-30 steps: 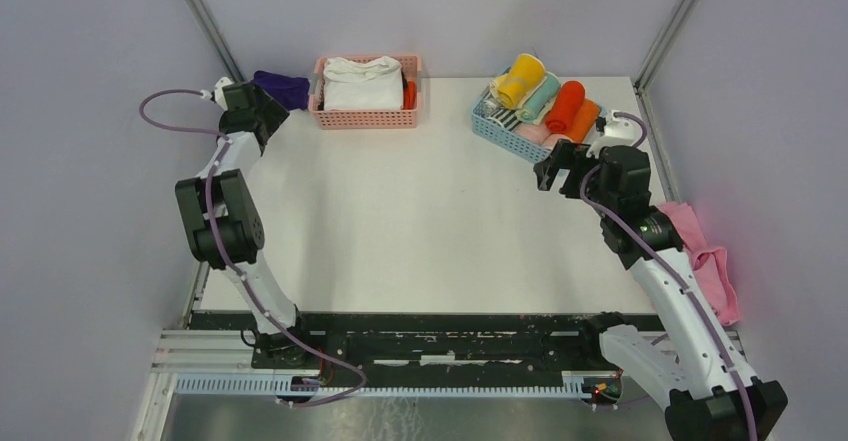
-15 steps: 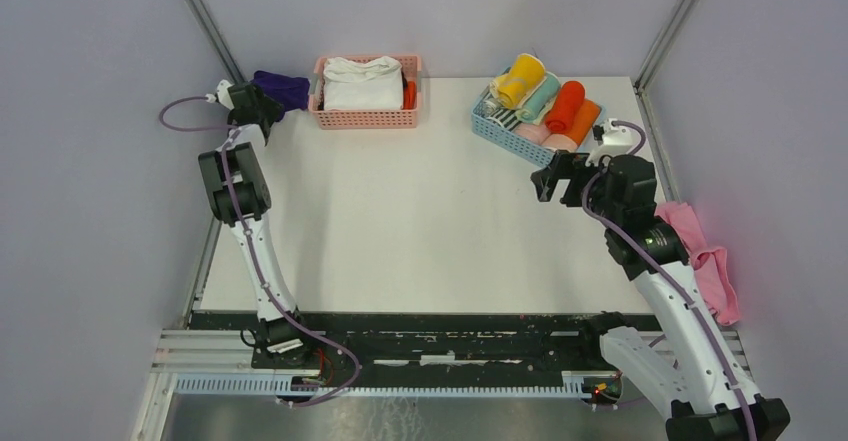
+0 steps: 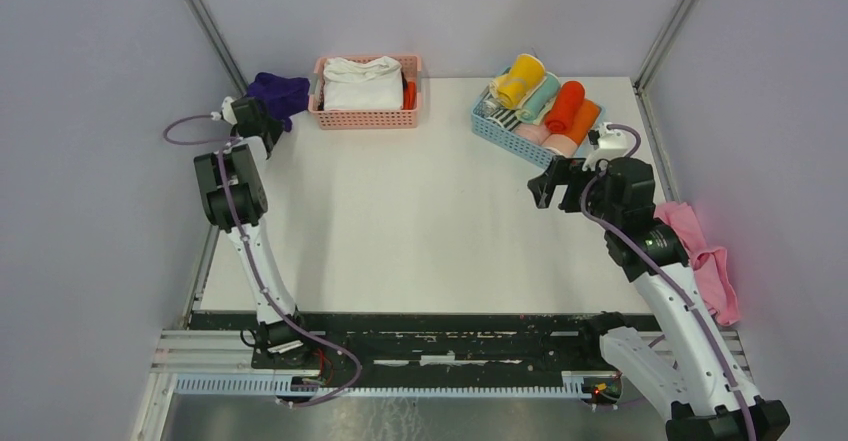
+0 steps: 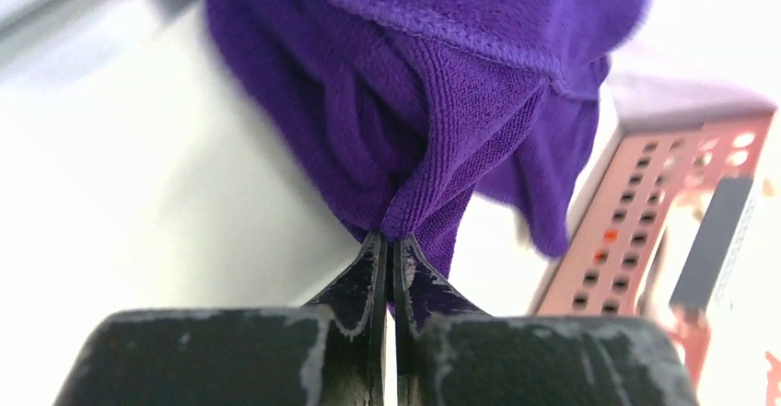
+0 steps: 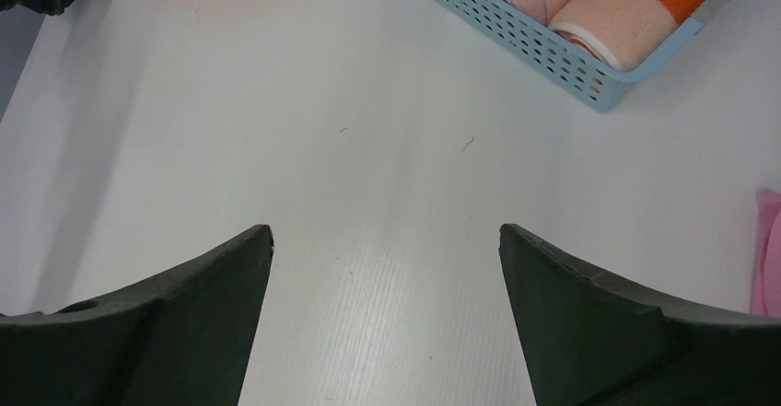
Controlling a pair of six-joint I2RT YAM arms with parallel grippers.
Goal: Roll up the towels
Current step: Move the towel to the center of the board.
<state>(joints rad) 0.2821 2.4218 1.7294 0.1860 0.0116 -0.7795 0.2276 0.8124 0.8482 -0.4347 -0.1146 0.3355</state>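
Left hand (image 4: 391, 268) pinches the purple towel (image 4: 433, 84) by its fold, right hand (image 5: 385, 233) gapes; pull quickly onto the worktop (image 3: 420, 211), spreading it flat.

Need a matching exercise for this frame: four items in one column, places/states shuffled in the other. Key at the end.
1 purple towel
2 pink basket
3 blue basket
4 pink cloth

A holds coloured rolls
B pinched between the left fingers
C holds folded white cloths
D lies at the table's right edge

Pairs: 1-B, 2-C, 3-A, 4-D
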